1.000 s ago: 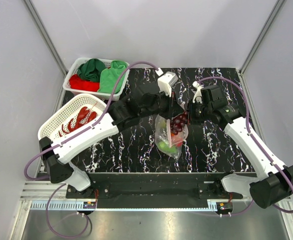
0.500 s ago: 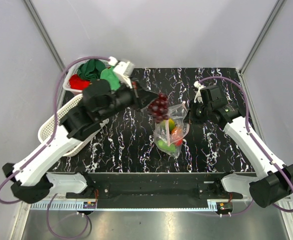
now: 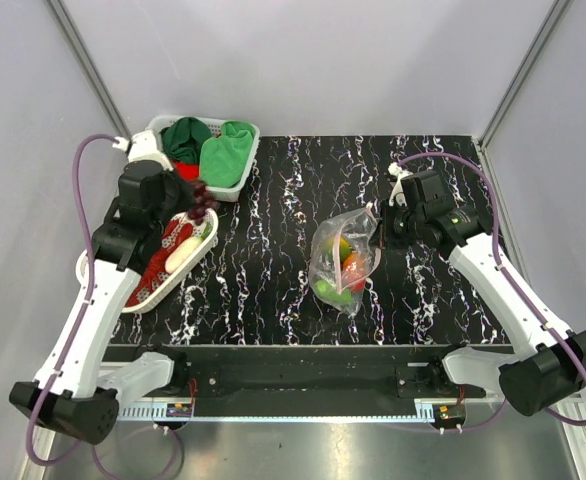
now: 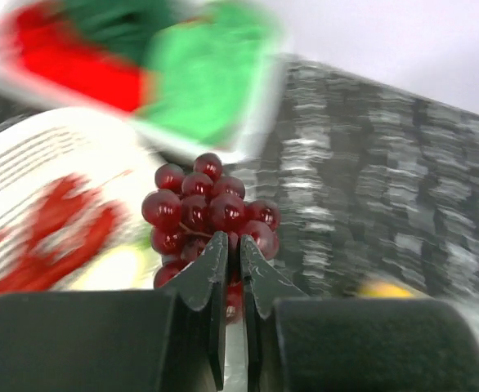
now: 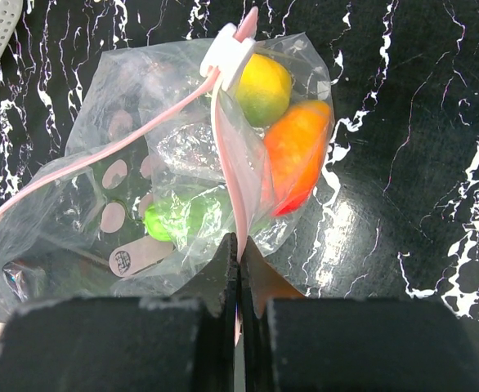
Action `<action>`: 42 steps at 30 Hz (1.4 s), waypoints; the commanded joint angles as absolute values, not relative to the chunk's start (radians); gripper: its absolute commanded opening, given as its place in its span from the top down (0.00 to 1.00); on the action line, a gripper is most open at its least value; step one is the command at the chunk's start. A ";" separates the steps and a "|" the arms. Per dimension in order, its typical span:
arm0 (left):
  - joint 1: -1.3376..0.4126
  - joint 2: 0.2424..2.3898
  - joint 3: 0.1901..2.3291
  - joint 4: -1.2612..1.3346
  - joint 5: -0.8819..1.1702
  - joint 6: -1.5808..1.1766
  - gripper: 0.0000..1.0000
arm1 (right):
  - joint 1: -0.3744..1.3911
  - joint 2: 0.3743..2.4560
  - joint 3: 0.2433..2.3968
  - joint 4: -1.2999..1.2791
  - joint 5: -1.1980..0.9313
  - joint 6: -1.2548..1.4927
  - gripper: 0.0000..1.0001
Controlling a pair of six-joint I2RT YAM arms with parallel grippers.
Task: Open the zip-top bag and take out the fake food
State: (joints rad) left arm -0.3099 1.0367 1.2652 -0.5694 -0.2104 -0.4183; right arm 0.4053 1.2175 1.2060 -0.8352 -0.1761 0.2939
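Blurrily, left tool (image 4: 232,241) pinches grapes (image 4: 207,204) over a smeared basket (image 4: 27,163); right tool (image 5: 238,245) nips the zip-top bag (image 5: 76,188).

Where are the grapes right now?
The grapes hang at the top view's left, pinched in the left gripper above the white basket, near the cloth basket.

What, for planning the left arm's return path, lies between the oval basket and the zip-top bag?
Bare marbled tabletop separates basket and bag, per the top view.
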 commanded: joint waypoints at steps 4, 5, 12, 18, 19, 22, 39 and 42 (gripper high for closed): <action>-0.042 1.110 1.125 -0.473 -0.352 -0.451 0.97 | 0.411 1.193 1.255 -0.831 -0.193 0.282 1.00; -0.019 1.129 1.117 -0.462 -0.327 -0.462 0.97 | 0.410 1.192 1.255 -0.831 -0.196 0.282 1.00; 0.061 1.284 1.123 -0.406 -0.259 -0.492 0.61 | 0.410 1.177 1.253 -0.838 -0.210 0.281 1.00; 0.063 1.272 1.108 -0.440 -0.273 -0.500 0.29 | 0.410 1.169 1.256 -0.848 -0.213 0.279 1.00; 0.063 1.261 1.103 -0.439 -0.229 -0.500 0.28 | 0.410 1.167 1.264 -0.851 -0.209 0.278 1.00; 0.057 1.203 1.089 -0.428 -0.047 -0.506 0.31 | 0.410 1.160 1.291 -0.880 -0.173 0.270 1.00; -0.814 1.169 1.204 -0.098 0.282 -0.448 0.54 | 0.410 1.187 1.266 -0.789 -0.412 0.327 1.00; -0.888 1.210 1.203 -0.109 0.209 -0.417 0.57 | 0.410 1.190 1.262 -0.765 -0.459 0.342 1.00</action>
State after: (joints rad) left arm -0.8131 1.1572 1.1755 -0.1555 0.2493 -0.4763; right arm 0.4057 1.1900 1.2640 -0.8425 -0.3519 0.3119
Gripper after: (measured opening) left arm 0.458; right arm 0.009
